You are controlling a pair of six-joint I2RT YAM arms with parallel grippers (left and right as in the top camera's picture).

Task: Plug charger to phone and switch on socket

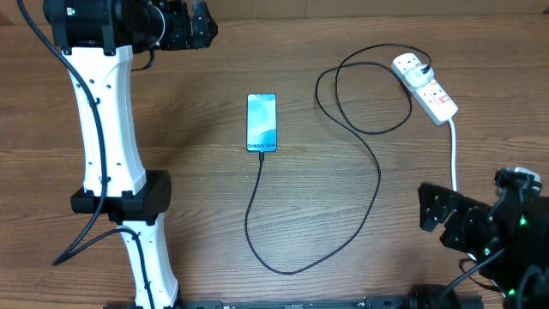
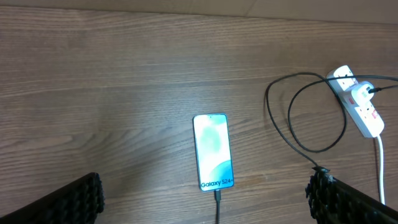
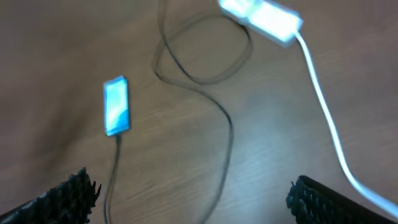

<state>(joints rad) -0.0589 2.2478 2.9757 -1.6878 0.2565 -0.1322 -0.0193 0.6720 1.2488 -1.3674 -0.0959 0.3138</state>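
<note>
The phone (image 1: 262,123) lies flat mid-table, screen lit turquoise, "Galaxy S24" text at its near end. It also shows in the left wrist view (image 2: 213,151) and, blurred, in the right wrist view (image 3: 116,105). The black charger cable (image 1: 375,176) loops from the socket (image 1: 425,86) round to the phone; its connector tip (image 2: 217,193) sits in the phone's near end. The socket also shows in the wrist views (image 2: 359,109) (image 3: 261,17). My left gripper (image 1: 193,26) is open at the far left, empty. My right gripper (image 1: 442,219) is open at the near right, empty.
The socket's thick white cord (image 1: 453,154) runs toward the near right edge, close to my right gripper. The left arm's white links (image 1: 107,129) stand along the left side of the wooden table.
</note>
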